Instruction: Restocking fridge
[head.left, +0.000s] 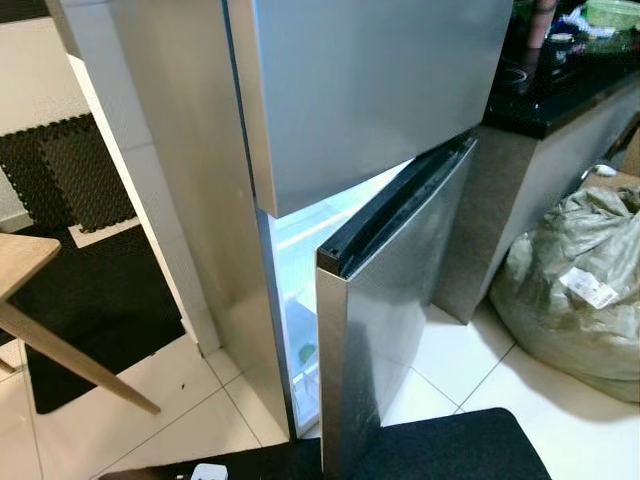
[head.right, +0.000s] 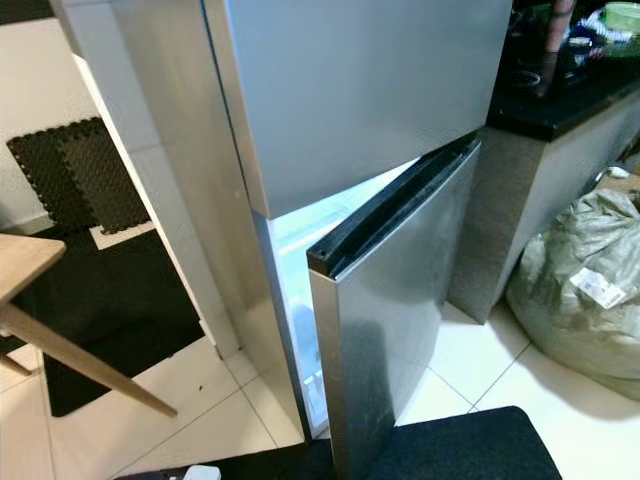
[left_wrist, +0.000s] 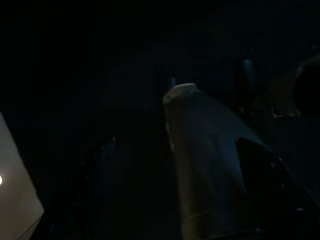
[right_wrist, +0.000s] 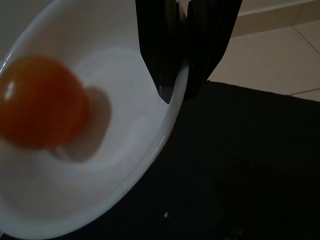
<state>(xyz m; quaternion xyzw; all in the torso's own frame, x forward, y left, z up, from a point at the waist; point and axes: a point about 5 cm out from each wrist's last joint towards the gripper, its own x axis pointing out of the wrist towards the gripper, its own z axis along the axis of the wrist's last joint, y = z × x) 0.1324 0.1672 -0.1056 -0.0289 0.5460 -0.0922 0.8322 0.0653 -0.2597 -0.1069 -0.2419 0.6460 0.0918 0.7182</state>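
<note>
Wooden table (head.left: 40, 300): far left, pale top and one slanted leg over a black floor mat (head.left: 95, 300).
Foam tiles (head.left: 70, 170): dark interlocking pieces on the floor by the wall, behind the wooden table.
Fridge (head.left: 200, 180): steel, two doors; centre of the head views.
Upper door (head.left: 380, 90): closed.
Lower door (head.left: 390, 330): ajar, black seal along its top edge; lit white interior shows through the gap, with something small and green on a low shelf, too small to tell.
Worktop (head.left: 560, 95): black, right of the fridge; items on it too blurred to name.
Sack (head.left: 575, 285): grey-green, bulging, white label, on the tiled floor below the worktop.
Left gripper (left_wrist: 180, 165): wrist view very dark; jaws spread wide either side of a pale bottle-like shape (left_wrist: 205, 165); contact with it cannot be told.
Right gripper (right_wrist: 179, 95): jaws narrow, pinching the rim of a white bowl (right_wrist: 100, 165).
Orange fruit (right_wrist: 42, 105): round, lying inside the bowl, which is held above a black mat (right_wrist: 240, 170) near pale floor tiles.
</note>
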